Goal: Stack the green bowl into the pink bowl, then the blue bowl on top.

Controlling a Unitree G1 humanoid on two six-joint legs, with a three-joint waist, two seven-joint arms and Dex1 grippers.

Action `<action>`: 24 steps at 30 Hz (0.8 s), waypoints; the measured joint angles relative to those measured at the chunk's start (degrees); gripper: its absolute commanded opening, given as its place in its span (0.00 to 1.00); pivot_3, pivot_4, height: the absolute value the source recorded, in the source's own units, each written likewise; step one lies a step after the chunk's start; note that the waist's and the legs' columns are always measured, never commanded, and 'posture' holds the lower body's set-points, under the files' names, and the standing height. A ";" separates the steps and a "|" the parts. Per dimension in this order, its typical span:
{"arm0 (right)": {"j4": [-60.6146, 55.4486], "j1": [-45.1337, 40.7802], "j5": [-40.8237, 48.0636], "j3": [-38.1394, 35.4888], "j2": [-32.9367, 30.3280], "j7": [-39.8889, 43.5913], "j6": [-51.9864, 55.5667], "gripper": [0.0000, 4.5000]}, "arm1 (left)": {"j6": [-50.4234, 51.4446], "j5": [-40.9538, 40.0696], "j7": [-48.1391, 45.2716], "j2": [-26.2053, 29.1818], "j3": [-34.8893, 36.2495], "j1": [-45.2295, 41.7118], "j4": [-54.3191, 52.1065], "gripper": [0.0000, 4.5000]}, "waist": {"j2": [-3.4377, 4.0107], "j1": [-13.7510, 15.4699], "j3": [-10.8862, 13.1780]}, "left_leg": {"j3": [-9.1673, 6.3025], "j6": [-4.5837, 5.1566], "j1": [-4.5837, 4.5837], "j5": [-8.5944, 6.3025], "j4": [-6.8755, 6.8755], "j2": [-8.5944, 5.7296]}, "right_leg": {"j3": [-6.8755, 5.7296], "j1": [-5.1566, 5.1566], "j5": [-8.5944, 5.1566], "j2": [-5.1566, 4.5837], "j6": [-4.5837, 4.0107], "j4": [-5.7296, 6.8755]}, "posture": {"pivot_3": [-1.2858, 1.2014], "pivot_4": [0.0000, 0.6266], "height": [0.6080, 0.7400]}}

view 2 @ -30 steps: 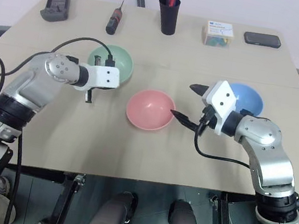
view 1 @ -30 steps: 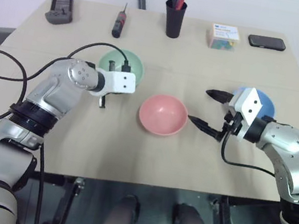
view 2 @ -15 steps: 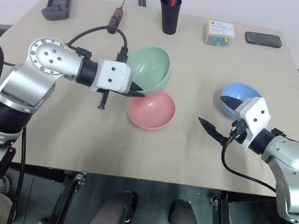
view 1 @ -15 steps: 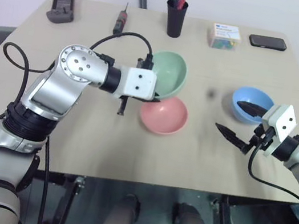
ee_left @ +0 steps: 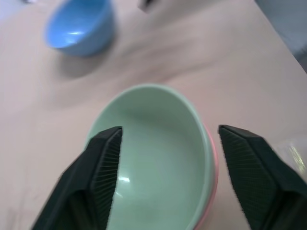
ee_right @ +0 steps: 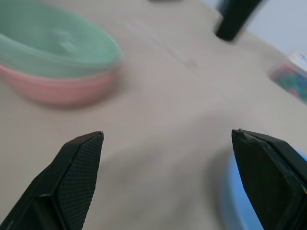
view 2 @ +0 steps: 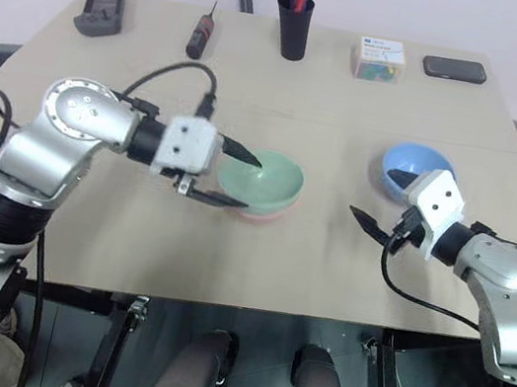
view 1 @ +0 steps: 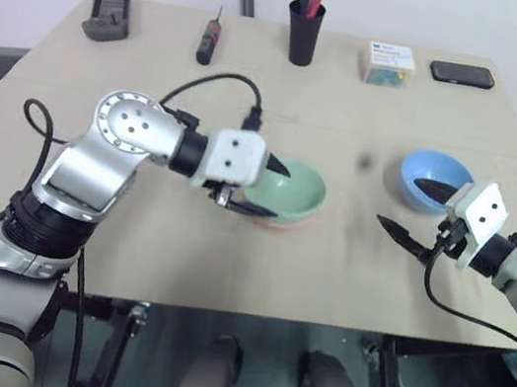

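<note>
Nesting now, green bowl (view 1: 292,187) in pink bowl (view 1: 279,221) — left claw (view 1: 262,188) opened

Left arm: reaches across toward the table's middle, elbow bent.
Left gripper (view 1: 264,188): 2 fingers spread apart, holding nothing.
Right gripper (view 1: 413,213): fingers spread wide, empty, near the table's right edge.

Bare surface (view 1: 347,259) btwn stacked bowls (view 1: 291,191) & blue bowl (view 1: 436,175) — open lane. Left end effector (view 1: 269,188) straddles stack's rim; right end effector (view 1: 413,215) flanks blue bowl.
</note>
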 measured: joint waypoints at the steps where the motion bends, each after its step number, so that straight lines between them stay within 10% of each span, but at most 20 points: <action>1: 1.51 -0.71 -1.08 0.72 -0.05 -0.35 -0.21 1.00 | 0.43 -2.27 1.88 -2.41 2.56 0.97 -0.01 0.72 | 0.01 0.02 -0.01 | 0.00 0.00 0.01 0.00 0.00 0.01 | 0.00 0.00 0.00 0.00 0.00 0.01 | 0.52 0.24 1.00; 7: 12.70 -7.62 -5.82 5.04 -0.03 -0.70 -2.59 1.00 | -1.24 -8.39 5.26 -3.14 10.23 13.15 -0.81 0.97 | 0.02 -0.16 0.00 | 0.14 -0.01 0.12 0.00 -0.08 0.05 | 0.15 -0.02 0.01 0.01 -0.02 0.03 | 0.52 0.24 1.00; 12: 20.55 -13.08 -8.05 8.24 0.50 0.57 -3.41 1.00 | 1.68 -15.81 2.66 -0.12 15.99 19.28 -2.65 0.99 | 0.01 0.14 0.00 | 0.13 0.00 0.11 0.00 -0.06 0.02 | 0.14 0.02 0.01 -0.04 -0.02 -0.03 | 0.52 0.24 1.00; 17: 24.12 -15.01 -8.15 8.84 1.31 1.52 -3.14 0.70 | 4.71 -18.45 4.30 0.50 17.22 23.02 -5.59 1.00 | 0.01 0.16 0.00 | 0.11 0.00 0.08 0.00 -0.07 0.00 | 0.13 0.01 0.01 -0.05 -0.02 -0.05 | 0.52 0.24 1.00; 24: 27.22 -16.43 -9.29 10.22 1.91 2.54 -3.43 0.03 | 4.84 -18.97 8.08 0.91 18.01 25.51 -7.36 1.00 | 0.02 0.10 0.00 | 0.12 -0.01 0.12 0.00 -0.08 0.01 | 0.13 0.01 0.01 -0.04 -0.02 -0.02 | 0.52 0.24 1.00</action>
